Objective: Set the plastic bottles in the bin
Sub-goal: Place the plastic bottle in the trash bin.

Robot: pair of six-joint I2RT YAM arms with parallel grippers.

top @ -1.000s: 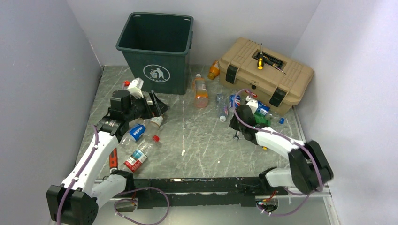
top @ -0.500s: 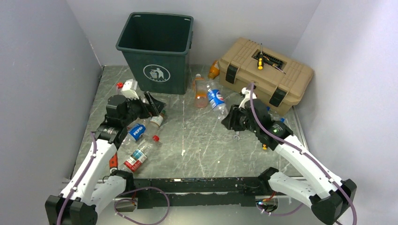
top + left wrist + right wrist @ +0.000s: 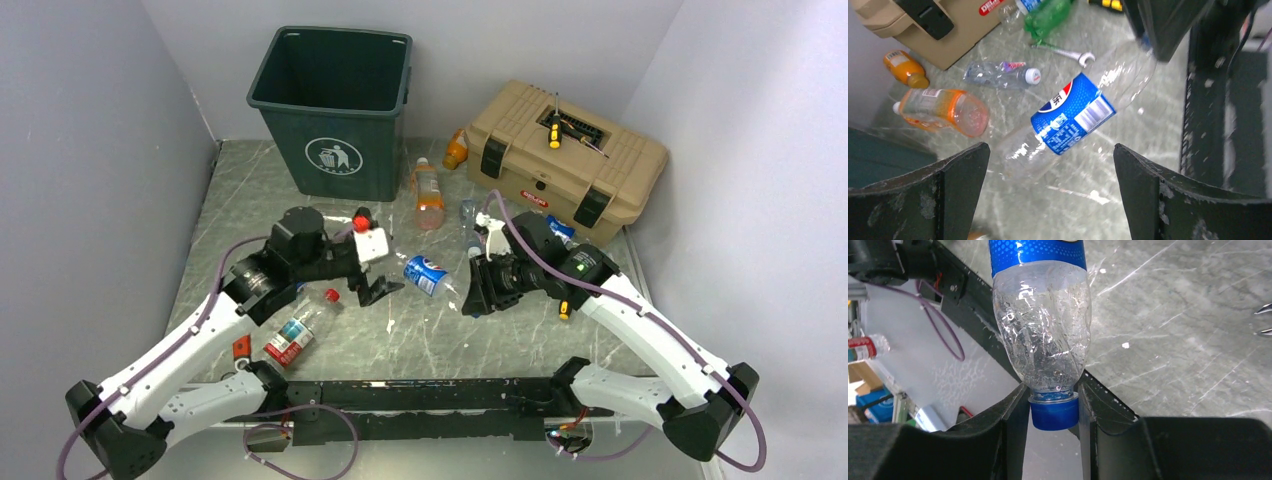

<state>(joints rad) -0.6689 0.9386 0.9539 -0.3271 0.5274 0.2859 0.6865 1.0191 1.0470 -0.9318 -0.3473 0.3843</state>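
Pepsi bottle [image 3: 428, 275]: clear, blue label, blue cap. The right gripper [image 3: 1054, 410] is clamped tight on the cap, and the bottle's body sticks out beyond the fingers [image 3: 1015, 415]. From above it sits mid-table between the two arms, tilted, with its base pointing at the left gripper [image 3: 375, 290]; it seems lifted off the table [image 3: 440, 330].

The left gripper's jaws are spread as wide as they go, holding nothing, and its wrist view frames the bottle between them.

The bin [image 3: 370, 140] stands upright at back left, well apart from the held bottle. The toolbox [image 3: 565, 160] is at back right.

Other bottles lying on the table:
- an orange bottle [image 3: 428, 195] just right of the bin
- a small orange bottle [image 3: 456, 150] by the toolbox's left end
- a red-label bottle [image 3: 295, 335] beside the left arm
- a clear bottle [image 3: 1000, 74] and a green bottle [image 3: 1048, 17] near the toolbox, with a wrench [image 3: 1065, 51] between them
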